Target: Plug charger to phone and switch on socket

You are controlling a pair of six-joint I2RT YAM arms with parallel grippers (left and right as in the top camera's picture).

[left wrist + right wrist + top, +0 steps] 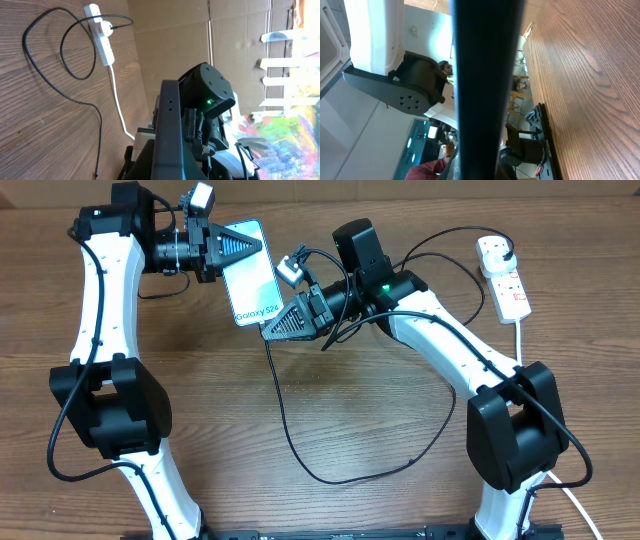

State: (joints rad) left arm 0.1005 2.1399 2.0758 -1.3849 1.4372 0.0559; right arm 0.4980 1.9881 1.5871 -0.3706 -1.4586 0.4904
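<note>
From overhead, the left claw (pixel 238 250) is clamped on the upper end of the phone (pixel 250 275), holding it off the counter (pixel 380 430). The right claw (pixel 272 328) is closed at the phone's lower end, just where the tip of the charger (pixel 335 482) arrives (whether it pinches the connector or the phone's frame I cannot tell). The charger's white plug head (pixel 490 248) sits in the socket (pixel 510 285) at the far right. To seat the connector well, I would brace the phone with the left claw, push the tip straight along the phone's length without twisting, and leave the cable slack. The left wrist view shows the phone edge-on near the lens, with the socket beyond. The right wrist view gives a dark bar (pixel 485 75), the counter and the room beyond. Count: one phone, one charger, one socket, two claws.
</note>
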